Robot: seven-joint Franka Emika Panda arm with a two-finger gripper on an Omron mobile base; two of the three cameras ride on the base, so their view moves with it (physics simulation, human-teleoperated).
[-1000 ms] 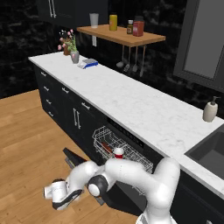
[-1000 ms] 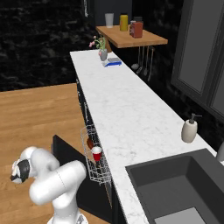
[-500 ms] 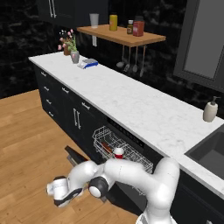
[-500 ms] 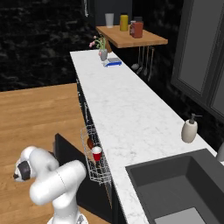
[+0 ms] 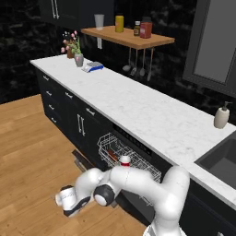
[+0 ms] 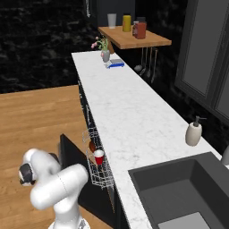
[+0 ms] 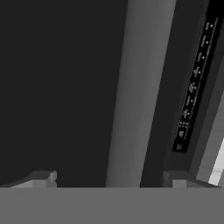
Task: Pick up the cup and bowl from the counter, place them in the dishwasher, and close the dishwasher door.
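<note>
The red cup (image 5: pixel 124 160) (image 6: pixel 99 156) stands in the white wire rack (image 5: pixel 138 163) (image 6: pixel 91 172) of the dishwasher, with the reddish-brown bowl (image 6: pixel 92 146) just beside it. The rack is pulled out under the white marble counter (image 5: pixel 138 103) (image 6: pixel 129 120). The black dishwasher door (image 6: pixel 71 156) stands partly raised in front of the rack. My arm reaches low to the floor side of the door, its wrist (image 5: pixel 68 198) (image 6: pixel 27 173) close to the panel. In the hand view my gripper (image 7: pixel 109 181) is open and empty, facing the door's dark face and a grey bar (image 7: pixel 135 87).
Wooden floor (image 5: pixel 32 147) spreads to the left. On the counter stand a flower vase (image 5: pixel 78 59), a blue-white item (image 5: pixel 93 67) and a soap dispenser (image 5: pixel 221 117) near the sink (image 6: pixel 179 188). A wooden shelf (image 5: pixel 129 38) holds jars; utensils hang beneath it.
My hand has edged a little closer to the dishwasher door. The jaws stay wide. Cup, bowl and rack have not moved.
</note>
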